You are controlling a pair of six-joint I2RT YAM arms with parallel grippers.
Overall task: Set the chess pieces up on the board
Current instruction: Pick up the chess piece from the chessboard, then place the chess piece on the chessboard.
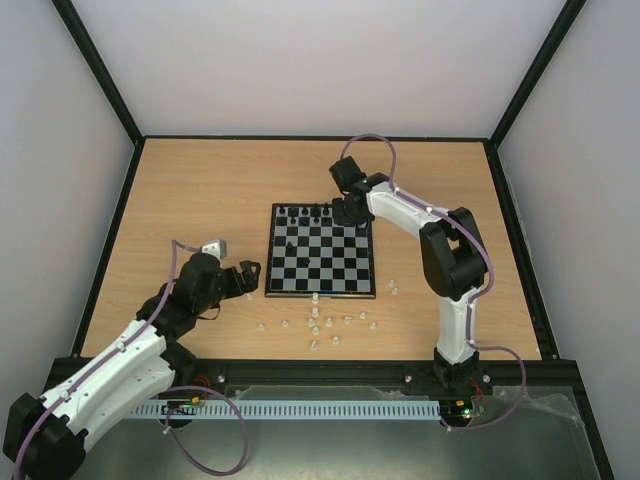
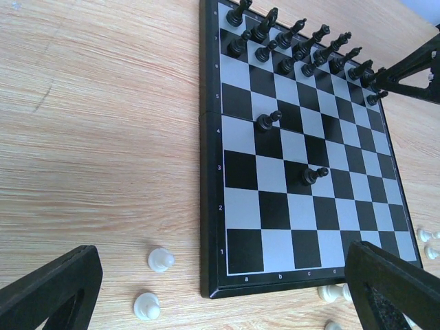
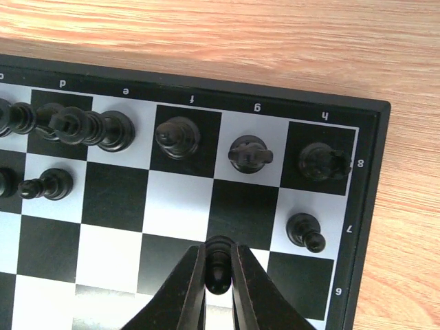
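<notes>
Right gripper [image 3: 218,251] pinched almost shut on a black pawn [image 3: 218,275], low over the board [image 1: 320,287] near its far right corner, above the line between files f and g, around ranks 6 and 7. Just to its right, another pawn [image 3: 304,230] on h7. Beyond, along rank 8: bishop [image 3: 177,136], knight [image 3: 249,152] and rook [image 3: 320,161], each upright on its own square. Tight on that side, with the board's black border close on the right and far edges and plain wood past it.

Left gripper [image 1: 247,272] spread fully wide, holding nothing, just off the board's near left corner.

Widest open room: the tabletop [image 1: 200,190] left of the board and beyond its far edge. On the board, ranks 7 and 8 crowded with black pieces [image 2: 295,41]; only 2 stray black pieces [image 2: 268,122] [image 2: 313,175] upright mid-board.

In the way: white pieces [image 1: 328,322] scattered on the tabletop between the board's near edge and the tabletop's near edge, 2 of them [image 2: 160,259] [image 2: 146,306] near the board's near left corner. Black frame rails [image 1: 100,250] along the tabletop's edges.

Writing: white letters a, b, c on the board's near border and numerals 1 to 8 up its left border; from the right wrist, d, e, f, g, h and 8, 7, 6, upside down.
</notes>
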